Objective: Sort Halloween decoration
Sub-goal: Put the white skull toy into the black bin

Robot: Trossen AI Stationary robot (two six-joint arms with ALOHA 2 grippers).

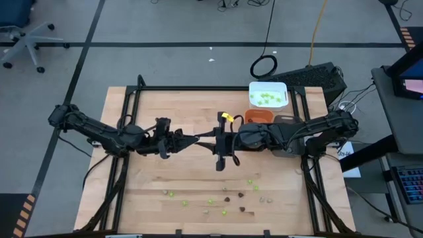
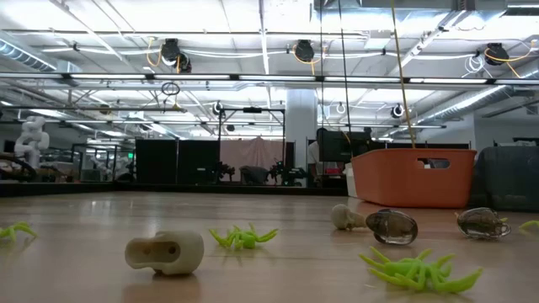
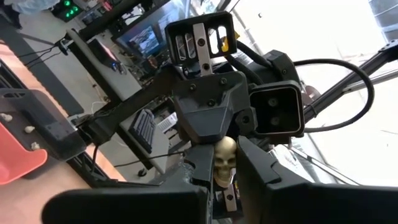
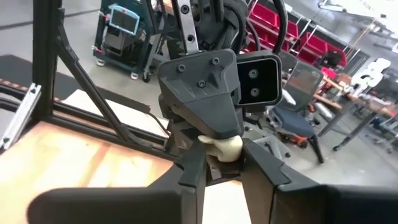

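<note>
Wooden table (image 1: pixel 165 175) fills the lower middle of the high view, both arms stretched inward above its middle with the left gripper (image 1: pixel 192 140) and right gripper (image 1: pixel 213 140) tip to tip. That view hides what passes between them; the wrist views show it: a pale skull piece (image 3: pixel 224 160) sits pinched between the two grippers, the left gripper's fingers (image 3: pixel 186 165) closed narrow on it and the right gripper's fingers (image 4: pixel 193 168) drawn in around it too. Only the low view gives the loose pieces up close: a beige skull (image 2: pixel 165 252), lime-green spiders (image 2: pixel 242 237) and dark brown pieces (image 2: pixel 392 225) scattered near the table's front edge, well apart from the grippers. At the far right edge stand an orange tray (image 1: pixel 258 116) and a white tray (image 1: pixel 268 95) holding green pieces. Bare wood lies open between grippers and scatter.
</note>
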